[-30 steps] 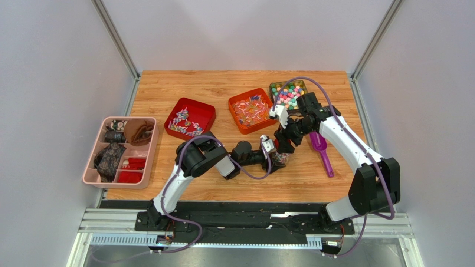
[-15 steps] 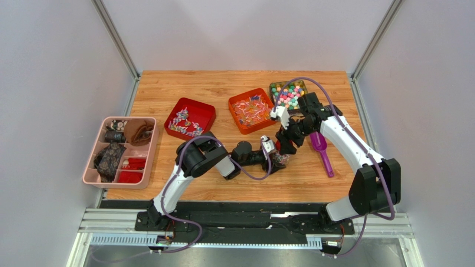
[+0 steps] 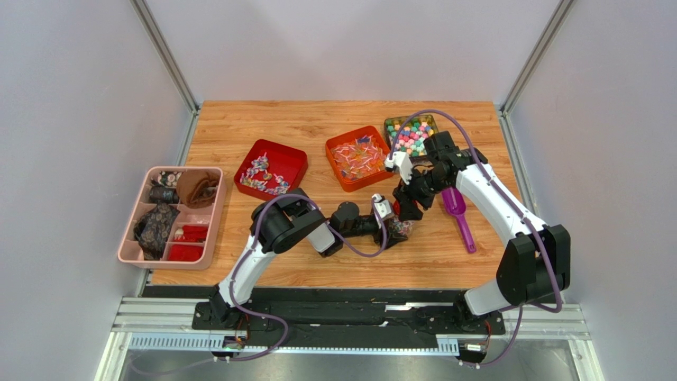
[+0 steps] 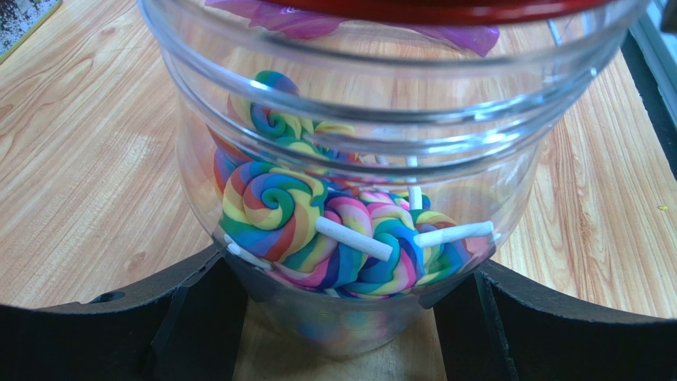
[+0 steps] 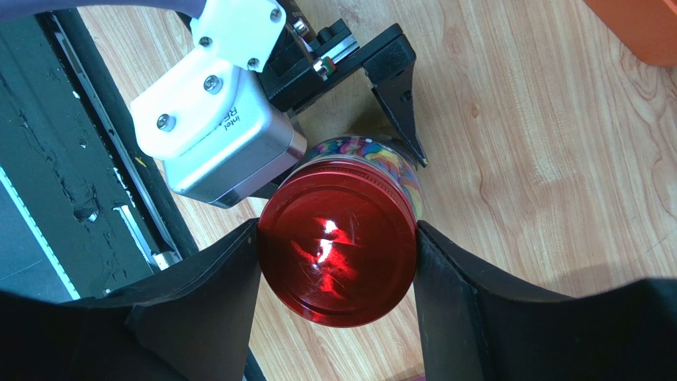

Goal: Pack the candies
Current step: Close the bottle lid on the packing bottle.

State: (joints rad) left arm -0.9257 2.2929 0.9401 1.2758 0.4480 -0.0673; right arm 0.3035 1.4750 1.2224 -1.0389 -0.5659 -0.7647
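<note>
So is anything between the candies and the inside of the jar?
No. The red lid sits over the mouth of the jar, the fingers of the right gripper against its two sides. The candies lie against the inside of the jar.

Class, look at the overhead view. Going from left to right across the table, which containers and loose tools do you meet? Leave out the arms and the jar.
Pink divided tray → red tray of wrapped candies → orange tray → small box of round sweets → purple scoop.

Both fingers (image 5: 208, 300) pinch red lid (image 5: 338, 254) atop jar (image 5: 375, 152).
</note>
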